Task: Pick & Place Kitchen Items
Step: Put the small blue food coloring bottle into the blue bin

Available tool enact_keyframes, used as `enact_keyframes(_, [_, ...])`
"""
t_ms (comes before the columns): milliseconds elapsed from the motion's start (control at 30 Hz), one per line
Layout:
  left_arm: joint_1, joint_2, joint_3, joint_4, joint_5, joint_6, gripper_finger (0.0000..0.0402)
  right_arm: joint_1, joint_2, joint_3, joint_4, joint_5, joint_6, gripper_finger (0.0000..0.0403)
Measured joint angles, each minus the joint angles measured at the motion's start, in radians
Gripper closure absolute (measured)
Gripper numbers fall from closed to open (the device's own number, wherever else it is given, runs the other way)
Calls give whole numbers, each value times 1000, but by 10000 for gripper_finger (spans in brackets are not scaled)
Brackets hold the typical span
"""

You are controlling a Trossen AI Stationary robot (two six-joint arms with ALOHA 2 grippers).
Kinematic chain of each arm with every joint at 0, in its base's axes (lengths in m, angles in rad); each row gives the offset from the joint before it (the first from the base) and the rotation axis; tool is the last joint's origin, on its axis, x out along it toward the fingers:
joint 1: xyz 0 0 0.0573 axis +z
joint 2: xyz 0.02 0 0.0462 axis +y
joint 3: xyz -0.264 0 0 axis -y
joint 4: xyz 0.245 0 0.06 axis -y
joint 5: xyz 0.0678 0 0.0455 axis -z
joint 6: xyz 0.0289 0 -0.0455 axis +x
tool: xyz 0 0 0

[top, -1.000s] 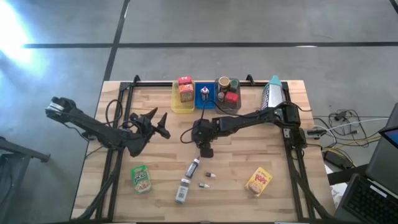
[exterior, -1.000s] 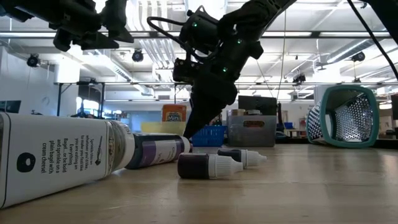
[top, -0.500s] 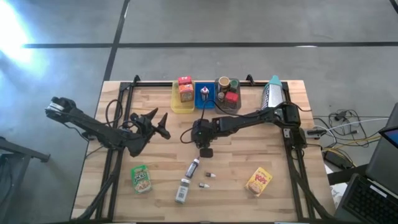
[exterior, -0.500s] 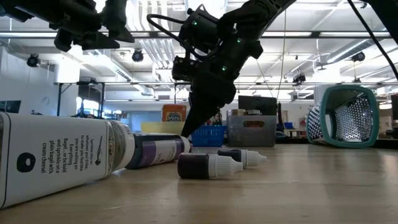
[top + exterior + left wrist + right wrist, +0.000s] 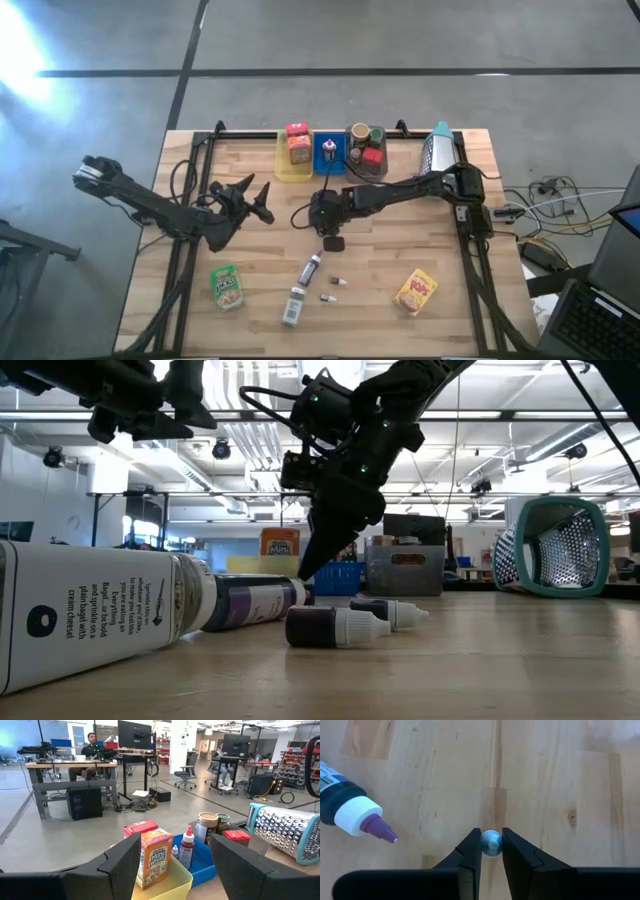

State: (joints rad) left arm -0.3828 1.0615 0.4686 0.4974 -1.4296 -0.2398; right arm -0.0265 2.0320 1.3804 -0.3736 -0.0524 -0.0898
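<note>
My right gripper (image 5: 490,851) (image 5: 333,243) stands at mid-table, shut on a small silvery round thing (image 5: 490,843). Just nearer lies a slim dark bottle with a purple tip (image 5: 350,811) (image 5: 311,268). A larger bottle (image 5: 293,305), two tiny vials (image 5: 340,282) (image 5: 327,297), a green pouch (image 5: 228,287) and a yellow pouch (image 5: 417,291) lie flat near the front edge. My left gripper (image 5: 250,198) hangs open above the table's left part, holding nothing. My right gripper pinches the small round thing by its two sides (image 5: 490,843) between its two fingertips (image 5: 472,847). The fingers slant down at it from the table's right and far side. Whether it rests on the wood or is lifted clear, I cannot tell.
At the far edge stand a yellow tray (image 5: 279,166) with snack boxes, a blue tray (image 5: 329,162) with a small bottle, and a grey tray (image 5: 367,168) with jars. A metal grater (image 5: 437,150) lies at the far right. Bare wood (image 5: 400,235) lies right of my right gripper.
My right gripper has stayed in place and has drawn its fingers together on the small round thing. Everything else on the table lies as before.
</note>
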Motion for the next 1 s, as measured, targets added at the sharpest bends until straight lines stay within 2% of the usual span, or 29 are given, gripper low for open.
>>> enact_keyframes(267, [0, 0, 0, -5, 0, 0, 158, -21, -38, 0, -36, 1, -22, 340])
enact_keyframes(467, [0, 0, 0, -20, 1, -6, 158, -64, -120, 0, -95, 2, -59, 349])
enact_keyframes(733, [0, 0, 0, -28, 5, -25, 158, -208, -228, 1, -95, 3, -65, 346])
enact_keyframes(1000, [2, 0, -3, -28, 5, -25, 158, -356, -213, 1, -32, 3, -32, 352])
